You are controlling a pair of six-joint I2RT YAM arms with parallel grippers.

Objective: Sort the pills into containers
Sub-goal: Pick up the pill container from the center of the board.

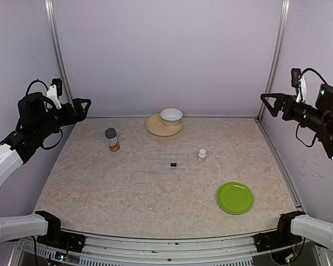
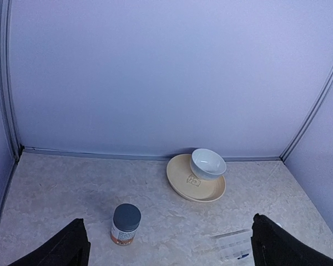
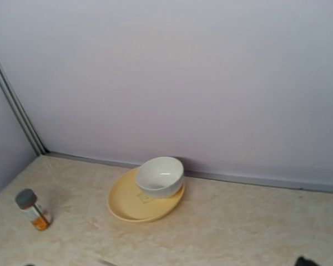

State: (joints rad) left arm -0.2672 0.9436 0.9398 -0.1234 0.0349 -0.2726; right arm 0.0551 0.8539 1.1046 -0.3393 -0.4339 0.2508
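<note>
Nearest, a green plate (image 1: 235,198) lies right of and in front of the clear pill box (image 1: 173,160), which sits mid-surface. A small white bottle (image 1: 202,154) stands just right of the box. The left pincer (image 1: 84,108) and right pincer (image 1: 267,103) hang spread and empty, high to either side of the box. No pills are visible, so sorting looks unstarted. The next move likely calls for reaching down to a bottle.

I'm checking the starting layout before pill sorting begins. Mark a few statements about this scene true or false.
1. The white ceramic bowl sits on the tan round plate. True.
2. The small white bottle stands inside that bowl. False: the bottle stands on the table, beside the clear plastic pill box.
3. The left end effector and right end effector are open and hold nothing. True.
4. The grey-capped, orange-labelled bottle lies on its side. False: that bottle stands upright.
</note>
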